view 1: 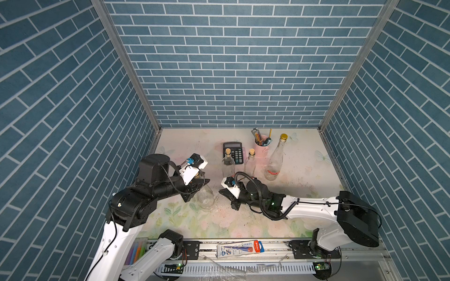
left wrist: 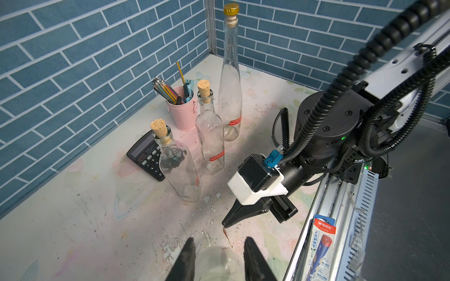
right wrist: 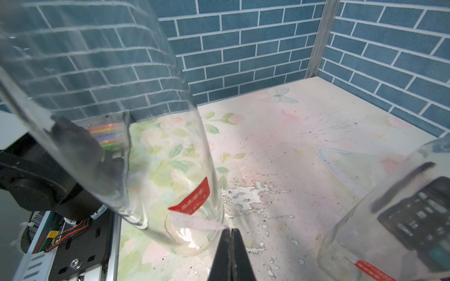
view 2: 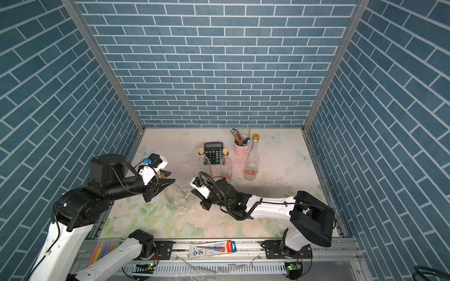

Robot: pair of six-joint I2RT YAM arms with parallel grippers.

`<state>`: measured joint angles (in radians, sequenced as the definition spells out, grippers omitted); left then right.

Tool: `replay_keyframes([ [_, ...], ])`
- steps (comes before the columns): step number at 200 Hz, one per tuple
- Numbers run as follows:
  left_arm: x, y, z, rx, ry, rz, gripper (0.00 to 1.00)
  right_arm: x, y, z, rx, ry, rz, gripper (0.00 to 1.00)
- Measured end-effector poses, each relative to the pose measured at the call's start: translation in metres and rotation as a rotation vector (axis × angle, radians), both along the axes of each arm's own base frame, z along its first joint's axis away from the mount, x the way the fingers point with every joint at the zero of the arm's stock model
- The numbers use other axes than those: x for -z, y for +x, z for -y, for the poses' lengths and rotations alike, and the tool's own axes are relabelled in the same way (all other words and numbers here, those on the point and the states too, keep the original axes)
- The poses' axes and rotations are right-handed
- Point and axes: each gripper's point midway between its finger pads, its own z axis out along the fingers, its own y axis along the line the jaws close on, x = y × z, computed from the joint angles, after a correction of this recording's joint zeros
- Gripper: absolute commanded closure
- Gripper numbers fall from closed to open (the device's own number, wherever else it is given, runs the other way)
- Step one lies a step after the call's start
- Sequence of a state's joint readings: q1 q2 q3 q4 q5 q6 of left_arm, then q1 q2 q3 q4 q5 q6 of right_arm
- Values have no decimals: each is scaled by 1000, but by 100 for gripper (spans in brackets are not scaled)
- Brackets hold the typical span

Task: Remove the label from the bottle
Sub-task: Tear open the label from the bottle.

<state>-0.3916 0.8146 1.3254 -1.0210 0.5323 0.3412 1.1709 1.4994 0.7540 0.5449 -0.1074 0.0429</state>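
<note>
Starting at my left, the left gripper (left wrist: 219, 240) is part-way closed around the upper part of the clear bottle (view 1: 206, 200). In the left wrist view its two black fingers (left wrist: 187, 258) sit on either side of the glass. The bottle is at the front left of the tabletop (view 1: 304, 175), leaning rather than upright, with its base down low, and I cannot tell whether the base touches the surface. Low on the glass is the red label (right wrist: 192, 198). A pale strip of it has come away from the bottle and runs straight into the tips of the right gripper (right wrist: 230, 231). That gripper is clenched tight on the strip's end, just beside the bottle's base. White flecks are scattered on the surface around it. Further right and back stand two corked bottles (view 1: 228, 165) (view 1: 250, 163), each with a red label low down, and a black calculator (view 1: 233, 152) lies flat behind them. A pink cup (view 1: 261, 148) full of pencils comes next. The tall gold-capped bottle (view 1: 275, 163) is furthest right, upright, with a red band near its base.
</note>
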Motion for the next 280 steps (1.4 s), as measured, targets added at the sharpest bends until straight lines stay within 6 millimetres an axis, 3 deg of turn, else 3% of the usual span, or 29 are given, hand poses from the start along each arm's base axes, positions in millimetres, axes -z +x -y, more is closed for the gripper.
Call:
replay_keyframes([
  [280,-8,-10,9,87,-16,7,100,-3,7,4,12,-5,26,100],
])
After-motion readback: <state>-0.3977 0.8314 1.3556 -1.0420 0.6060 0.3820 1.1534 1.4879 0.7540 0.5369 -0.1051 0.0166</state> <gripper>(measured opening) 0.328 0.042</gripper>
